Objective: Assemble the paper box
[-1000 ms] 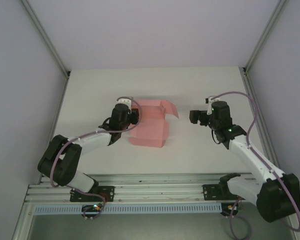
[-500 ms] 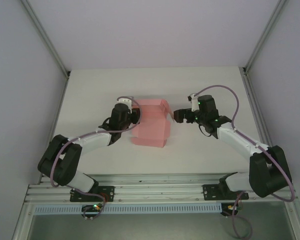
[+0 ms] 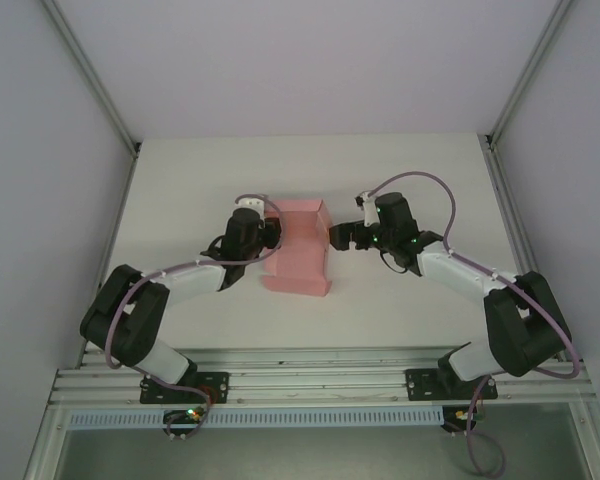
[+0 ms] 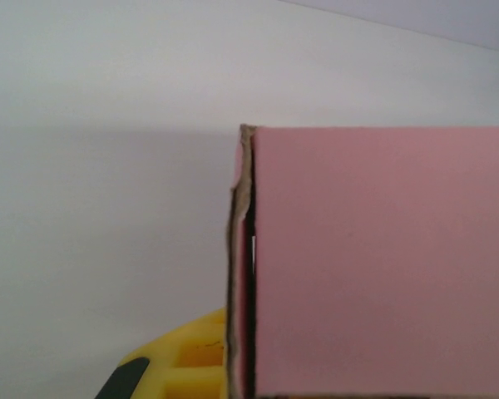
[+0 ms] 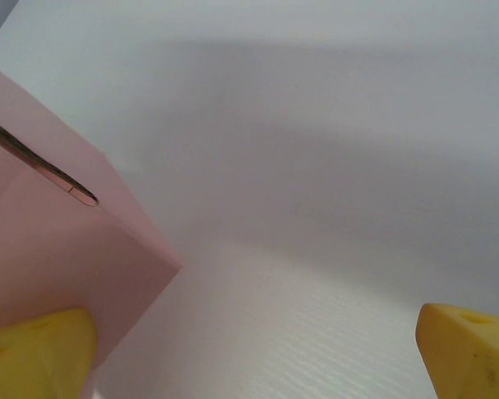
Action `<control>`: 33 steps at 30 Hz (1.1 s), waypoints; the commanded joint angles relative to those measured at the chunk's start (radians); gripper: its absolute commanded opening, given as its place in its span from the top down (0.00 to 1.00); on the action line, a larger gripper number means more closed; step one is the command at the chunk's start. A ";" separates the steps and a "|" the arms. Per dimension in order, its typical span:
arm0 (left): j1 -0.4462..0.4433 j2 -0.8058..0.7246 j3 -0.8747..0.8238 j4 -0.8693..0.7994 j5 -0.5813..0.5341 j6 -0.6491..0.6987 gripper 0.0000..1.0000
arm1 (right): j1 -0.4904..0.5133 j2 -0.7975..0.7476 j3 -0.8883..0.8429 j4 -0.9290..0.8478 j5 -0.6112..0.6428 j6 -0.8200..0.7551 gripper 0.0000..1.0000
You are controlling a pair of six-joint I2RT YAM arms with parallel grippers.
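Paper box (image 3: 302,250) sits mid-table (image 3: 410,170), slightly left of centre, already folded up into a box shape w/ its open top facing up. The arms flank it, one per side, which looks like a brace-and-press setup.

Left gripper (image 3: 267,236) is at the box's left wall. Left wrist view: one yellow finger (image 4: 179,372) sits just beside the outer face of that wall and the other is hidden behind the card, w/ the jaws clenched on the wall. Prob. there to stop the box sliding left when pushed from the other side.

Right gripper (image 3: 338,237) is at the right wall, near the far corner. Its jaws are spread wide w/ nothing between them; in the right wrist view one finger (image 5: 37,341) overlaps the pink wall, the other is well apart over bare table. Touching or just short of it, can't say.

Wall edge in the left wrist view shows doubled card w/ a dark gap between layers — folded-in panel prob. not fully seated. Next move likely needs a light press: thin card, buckles easily.
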 commanded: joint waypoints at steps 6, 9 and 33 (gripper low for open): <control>0.025 -0.033 -0.028 0.061 -0.121 -0.099 1.00 | 0.010 -0.123 -0.062 -0.059 0.089 0.116 0.00; 0.047 -0.042 -0.027 0.069 -0.126 -0.126 1.00 | 0.006 -0.187 -0.102 -0.051 0.008 0.151 0.02; 0.068 -0.098 -0.027 0.179 0.006 -0.166 1.00 | 0.011 -0.052 -0.060 0.306 -0.384 0.286 0.80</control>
